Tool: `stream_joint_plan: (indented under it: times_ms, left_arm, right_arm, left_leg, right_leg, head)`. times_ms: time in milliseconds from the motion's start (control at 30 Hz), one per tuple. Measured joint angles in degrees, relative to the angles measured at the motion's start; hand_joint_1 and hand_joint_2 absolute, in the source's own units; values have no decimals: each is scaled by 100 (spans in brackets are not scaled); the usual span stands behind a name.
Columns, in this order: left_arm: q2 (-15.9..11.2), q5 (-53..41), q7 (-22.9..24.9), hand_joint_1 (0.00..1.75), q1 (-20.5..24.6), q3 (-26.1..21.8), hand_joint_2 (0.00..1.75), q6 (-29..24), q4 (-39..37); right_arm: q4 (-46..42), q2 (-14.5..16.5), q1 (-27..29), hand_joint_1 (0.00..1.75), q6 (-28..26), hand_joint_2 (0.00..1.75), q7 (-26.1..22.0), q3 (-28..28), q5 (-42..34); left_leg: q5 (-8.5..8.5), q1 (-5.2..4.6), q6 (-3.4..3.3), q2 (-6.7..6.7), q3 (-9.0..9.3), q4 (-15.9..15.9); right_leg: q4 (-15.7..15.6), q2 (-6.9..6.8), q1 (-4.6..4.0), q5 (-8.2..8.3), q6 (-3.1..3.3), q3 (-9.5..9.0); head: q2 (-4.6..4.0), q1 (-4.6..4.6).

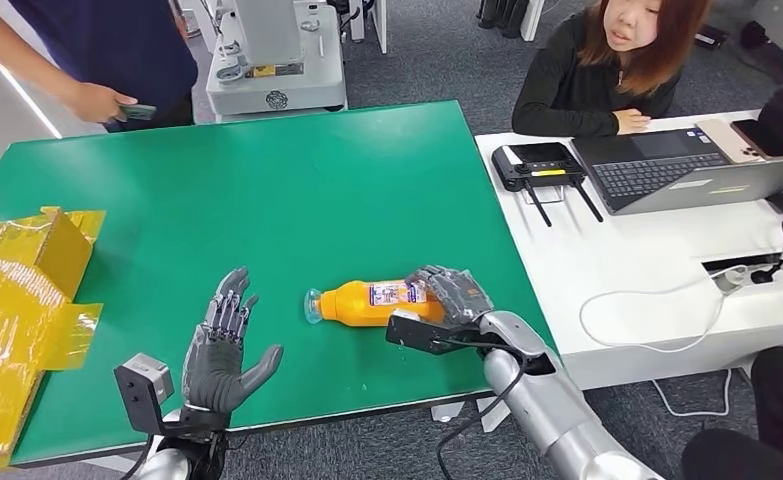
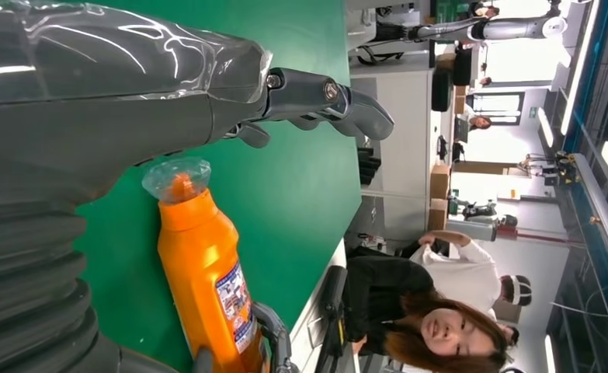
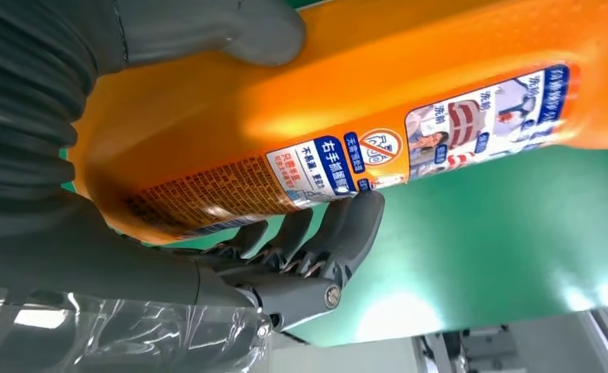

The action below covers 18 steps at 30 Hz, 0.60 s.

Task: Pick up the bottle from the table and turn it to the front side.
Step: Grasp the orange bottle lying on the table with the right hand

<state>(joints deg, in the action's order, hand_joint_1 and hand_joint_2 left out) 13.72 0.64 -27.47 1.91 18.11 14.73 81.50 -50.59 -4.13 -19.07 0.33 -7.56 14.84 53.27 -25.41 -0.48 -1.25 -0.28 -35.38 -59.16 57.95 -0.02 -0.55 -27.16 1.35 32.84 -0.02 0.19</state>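
Observation:
An orange bottle [image 1: 372,302] with a printed label and a clear cap lies on its side on the green table [image 1: 267,190], cap toward my left. My right hand [image 1: 452,295] wraps around the bottle's base end; in the right wrist view the thumb [image 3: 231,31] lies on one side of the bottle [image 3: 378,101] and the fingers [image 3: 316,241] curl under the other. My left hand [image 1: 224,350] hovers near the table's front edge, a little left of the cap, fingers spread, holding nothing. In the left wrist view the bottle [image 2: 203,272] lies just beyond the left hand [image 2: 316,97].
A crumpled yellow bag and box [image 1: 22,290] sit at the table's left edge. A white desk [image 1: 647,260] with a laptop [image 1: 687,170] and a router stands to the right, a person seated behind it. Another person stands at the far left corner holding a phone [image 1: 137,112].

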Motion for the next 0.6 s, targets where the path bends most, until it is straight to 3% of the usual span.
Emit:
stream_joint_plan:
  times_ms: [267,600]
  left_arm:
    - [-16,-73,-20,0,-124,-1,175,-63,46]
    - [-64,-66,-93,0,-271,-1,175,-191,120]
  right_arm:
    - [-756,7,536,175,-262,175,-332,-246,-432]
    - [-1071,7,655,175,-309,175,-525,-344,-563]
  left_leg:
    - [-4,0,0,-4,-14,0]
    - [-2,1,1,2,-13,1]
  right_leg:
    - [0,-2,0,-2,0,15]
    - [1,2,-1,-2,1,16]
  head:
    - [0,-1]
    - [0,-1]
